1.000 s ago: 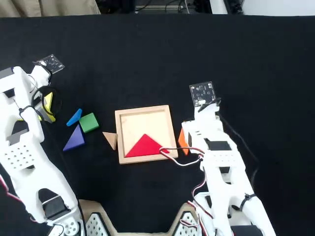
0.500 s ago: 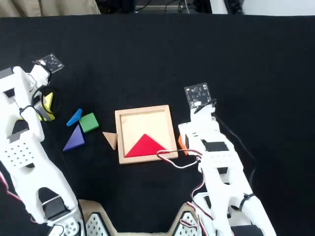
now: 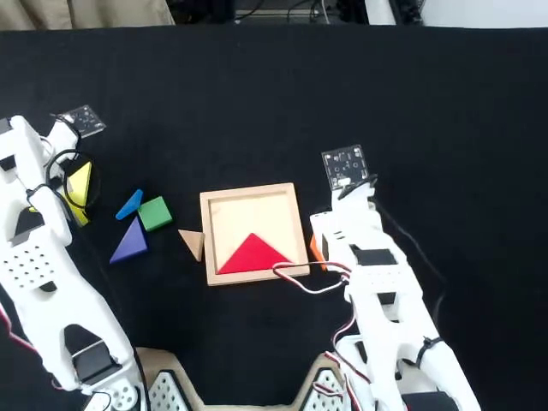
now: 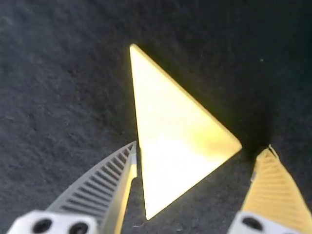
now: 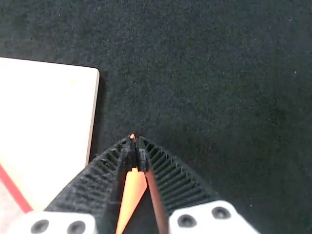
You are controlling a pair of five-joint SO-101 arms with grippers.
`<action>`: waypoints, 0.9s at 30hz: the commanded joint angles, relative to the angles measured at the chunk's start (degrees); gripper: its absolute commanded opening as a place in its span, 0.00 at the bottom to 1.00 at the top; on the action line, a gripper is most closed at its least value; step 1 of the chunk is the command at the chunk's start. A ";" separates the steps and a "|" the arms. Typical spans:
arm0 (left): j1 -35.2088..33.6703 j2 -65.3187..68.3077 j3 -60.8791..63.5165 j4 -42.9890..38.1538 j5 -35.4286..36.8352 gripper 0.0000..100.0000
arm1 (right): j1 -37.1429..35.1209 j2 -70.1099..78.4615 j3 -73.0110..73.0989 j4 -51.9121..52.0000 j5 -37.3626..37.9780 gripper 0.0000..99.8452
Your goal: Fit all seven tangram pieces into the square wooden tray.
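High view: you see the wooden tray (image 3: 206,240) at the middle of the black cloth (image 3: 428,111), with the red triangle (image 3: 253,255) lying in its near part. A tan triangle (image 3: 193,242) lies just beside the tray's left rim, and the green square (image 3: 155,213), blue piece (image 3: 129,205) and purple triangle (image 3: 129,241) are grouped farther left. The left arm (image 3: 38,257) stands over the yellow triangle (image 3: 79,181). The right arm (image 3: 377,274) is at the tray's right rim, over the orange piece (image 3: 315,247). Left wrist view: your left gripper (image 4: 200,148) is released, one finger on either side of the yellow triangle (image 4: 175,141), which lies flat on the cloth. Right wrist view: your right gripper (image 5: 135,144) is closed above the orange piece (image 5: 132,187), close beside the tray's corner (image 5: 48,112).
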 commanded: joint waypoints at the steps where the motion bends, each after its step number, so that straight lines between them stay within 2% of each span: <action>1: -0.48 -0.53 -2.42 -2.11 -1.23 0.36 | -0.70 -1.01 -0.40 -1.05 0.44 0.01; 6: -0.48 -0.53 -2.42 -2.37 -0.88 0.36 | -0.70 -1.01 -0.31 -1.05 0.44 0.01; 11: 0.40 -0.53 -2.95 -2.55 5.54 0.36 | -0.70 -1.01 -0.40 -1.05 0.44 0.01; 20: 1.01 -0.44 -2.33 -2.46 6.15 0.36 | -0.70 -1.01 -0.31 -1.05 0.44 0.01; 24: 1.36 -0.44 -2.33 -2.37 8.88 0.36 | -0.70 -1.01 -0.31 -1.05 0.44 0.01; 27: 1.45 -0.44 -1.71 -2.20 8.79 0.29 | -0.70 -1.01 -0.31 -1.05 0.44 0.01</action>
